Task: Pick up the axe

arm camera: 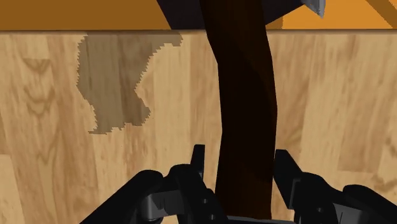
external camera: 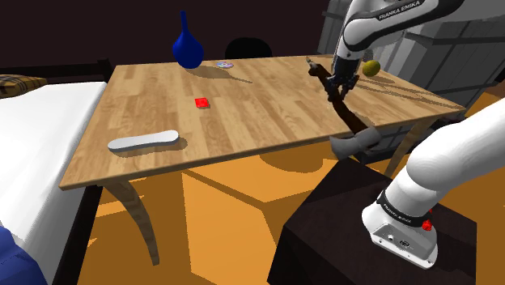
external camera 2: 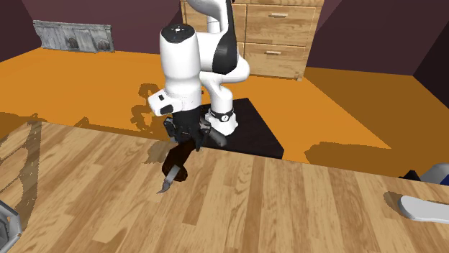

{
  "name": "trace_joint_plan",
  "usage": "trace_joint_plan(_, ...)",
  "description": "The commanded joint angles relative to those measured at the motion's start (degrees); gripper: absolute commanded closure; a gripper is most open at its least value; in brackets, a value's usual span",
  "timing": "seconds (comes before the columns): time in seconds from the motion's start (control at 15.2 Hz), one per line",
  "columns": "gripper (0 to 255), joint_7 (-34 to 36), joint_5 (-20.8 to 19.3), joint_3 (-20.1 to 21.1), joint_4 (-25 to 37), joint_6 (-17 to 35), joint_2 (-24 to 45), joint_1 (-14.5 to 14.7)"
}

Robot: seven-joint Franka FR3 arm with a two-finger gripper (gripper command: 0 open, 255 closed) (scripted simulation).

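While the shoulder view looks down on the big light wooden table point(external camera: 243, 113), the black two-finger gripper point(external camera: 340, 87) of the white arm sits over the right side of the table in that view, near the edge closest to the dark box stand point(external camera: 340, 227). It holds the axe with a dark brown handle and a grey head point(external camera: 350, 120) by the handle. The axe is tilted, and its grey head pokes out past the table's edge, above the orange floor point(external camera: 227, 219). A yellow-green ball point(external camera: 371, 68) lies near the gripper. Toward that view's left, on the table, are a round blue vase point(external camera: 187, 47), a small red block point(external camera: 201, 102) and a long flat grey-white thing point(external camera: 144, 141). A white bed point(external camera: 40, 129) stands beside the table. In the second exterior view, the gripper point(external camera 2: 185, 136) points down at the table point(external camera 2: 288, 208), and the axe point(external camera 2: 178, 157) hangs from it with its thin end low over the wood. A wooden chest of drawers point(external camera 2: 284, 36) stands by the far wall. In the wrist view, the two fingers point(arm camera: 198, 162) stand one on each side of the handle and squeeze it, so the jaws are clamped on the axe point(arm camera: 242, 95). The handle runs away from the gripper point(arm camera: 240, 162) across the table point(arm camera: 63, 127) and out over its edge.
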Motion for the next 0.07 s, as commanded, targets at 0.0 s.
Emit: trace_joint_plan(0.0, 255, 0.0, 0.0, 0.1, 0.6, -0.3, -0.2, 0.0)
